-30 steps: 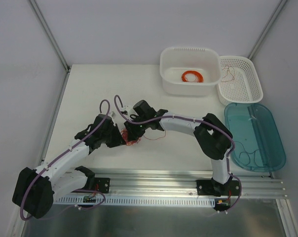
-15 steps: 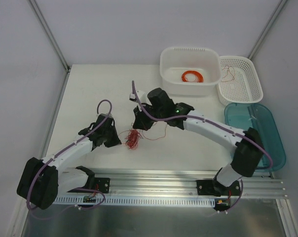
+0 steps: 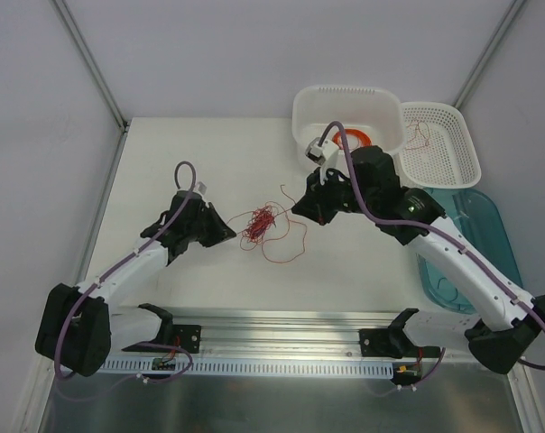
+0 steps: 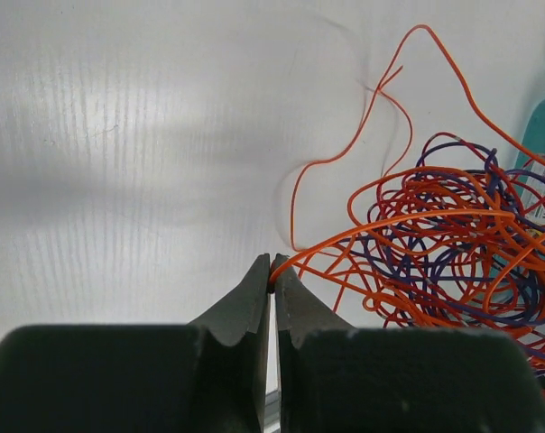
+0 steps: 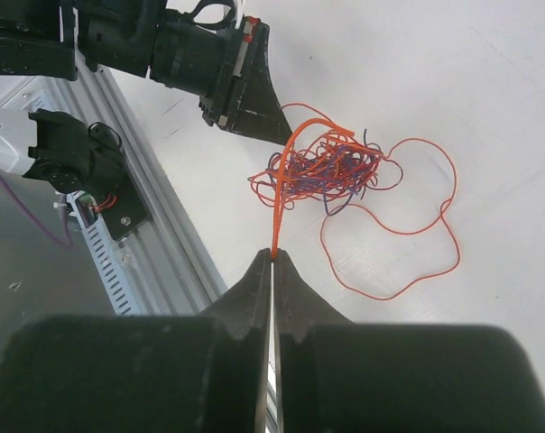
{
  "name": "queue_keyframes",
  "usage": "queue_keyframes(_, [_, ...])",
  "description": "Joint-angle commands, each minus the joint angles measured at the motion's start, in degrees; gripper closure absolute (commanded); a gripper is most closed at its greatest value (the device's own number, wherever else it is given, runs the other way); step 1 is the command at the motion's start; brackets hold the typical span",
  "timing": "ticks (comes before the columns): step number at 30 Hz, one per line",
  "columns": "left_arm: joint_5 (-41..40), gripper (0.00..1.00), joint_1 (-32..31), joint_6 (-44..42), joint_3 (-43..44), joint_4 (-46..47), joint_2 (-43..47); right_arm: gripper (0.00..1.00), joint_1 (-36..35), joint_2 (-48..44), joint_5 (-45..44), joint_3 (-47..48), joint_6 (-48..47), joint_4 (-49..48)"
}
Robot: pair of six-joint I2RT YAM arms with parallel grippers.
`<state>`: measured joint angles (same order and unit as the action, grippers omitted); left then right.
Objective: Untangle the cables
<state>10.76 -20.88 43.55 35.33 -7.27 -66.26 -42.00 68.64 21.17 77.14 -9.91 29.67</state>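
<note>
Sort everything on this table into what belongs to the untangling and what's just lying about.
In the job: the cables, a loose orange and purple tangle; left gripper and right gripper, each shut on an orange strand.
Lying about: white tub with orange ring coil; perforated basket; teal tray.

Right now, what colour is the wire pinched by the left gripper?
Orange: the thin wire shows best in left wrist view.

The white worktop [image 3: 182,153] carries a tub [image 3: 345,89], a mesh basket [image 3: 444,158] just right of it, a teal tray [image 3: 475,234] nearer, and tangled cables [image 3: 259,223] (red, dark) to its left.
</note>
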Motion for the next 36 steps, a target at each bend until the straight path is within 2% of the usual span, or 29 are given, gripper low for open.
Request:
queue_keyframes(1, [-8.75, 1.00, 2.43, -4.35, -1.76, -10.57, -0.19, 0.99, 0.60, -5.45, 2.65, 4.51, 1.65, -6.55])
queue_keyframes(4, [-4.45, 0.73, 2.43, -6.46, -0.88, -10.31, 2.79, 0.99, 0.51, -4.48, 2.38, 1.44, 4.54, -8.57])
queue_keyframes(5, [-3.22, 0.51, 2.43, -7.42, -0.70, -10.14, 3.85, 0.99, 0.51, -4.31, 2.73, 0.39, 5.51, -9.71])
queue_keyframes(8, [3.37, 0.23, 2.25, -9.18, -1.58, -7.42, 9.73, 0.99, -0.80, -2.20, 1.78, -2.43, 8.42, -12.97])
queue_keyframes(10, [8.01, 0.18, 1.64, -10.06, -2.54, -4.43, 14.30, 0.99, -2.20, -0.28, 0.28, -2.44, 8.51, -13.50])
queue_keyframes(14, [12.34, 0.13, -1.60, -11.99, -4.13, 0.75, 19.76, 0.99, -5.02, 2.02, -2.44, -0.51, 9.38, -13.76])
queue_keyframes(19, [10.07, 0.11, -5.83, -10.87, -5.80, 4.45, 19.16, 0.99, -5.99, 2.37, -4.91, 3.01, 9.65, -12.36])
queue_keyframes(25, [3.75, 0.17, -11.89, -6.29, -4.84, 8.57, 9.85, 0.99, -6.17, 0.97, -5.96, 5.91, 9.03, -10.51])
queue_keyframes(26, [3.39, 0.21, -12.51, -5.76, -4.66, 9.28, 8.27, 0.99, -6.17, 0.79, -6.22, 5.91, 9.03, -10.34])
queue_keyframes(32, [2.16, 0.32, -16.99, -4.70, -0.45, 12.98, -6.31, 0.99, -6.25, -0.44, -7.02, 4.95, 9.03, -10.51])
queue_keyframes(36, [2.07, 0.38, -17.44, -5.05, 1.14, 13.24, -11.60, 0.99, -6.34, -0.88, -7.37, 3.89, 9.47, -10.51])
